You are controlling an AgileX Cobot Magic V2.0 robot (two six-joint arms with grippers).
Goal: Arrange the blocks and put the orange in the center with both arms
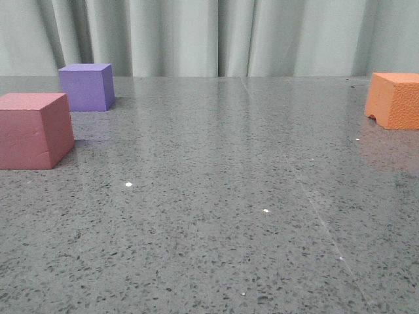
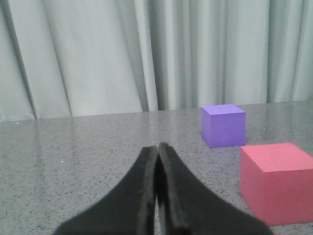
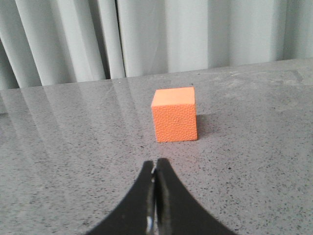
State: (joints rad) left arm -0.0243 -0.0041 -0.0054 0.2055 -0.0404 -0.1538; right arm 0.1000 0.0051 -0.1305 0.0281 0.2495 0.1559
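In the front view the pink-red cube (image 1: 34, 129) sits at the left edge, the purple cube (image 1: 86, 86) behind it, and the orange cube (image 1: 395, 99) with a notch at the far right. No gripper shows in that view. My left gripper (image 2: 157, 147) is shut and empty, low over the table; the purple cube (image 2: 224, 125) and the pink-red cube (image 2: 277, 180) lie ahead of it to one side. My right gripper (image 3: 155, 162) is shut and empty, and the orange cube (image 3: 175, 114) stands a short way beyond its tips.
The grey speckled tabletop (image 1: 216, 196) stretches between the cubes. A pale pleated curtain (image 1: 209, 36) hangs behind the table's far edge.
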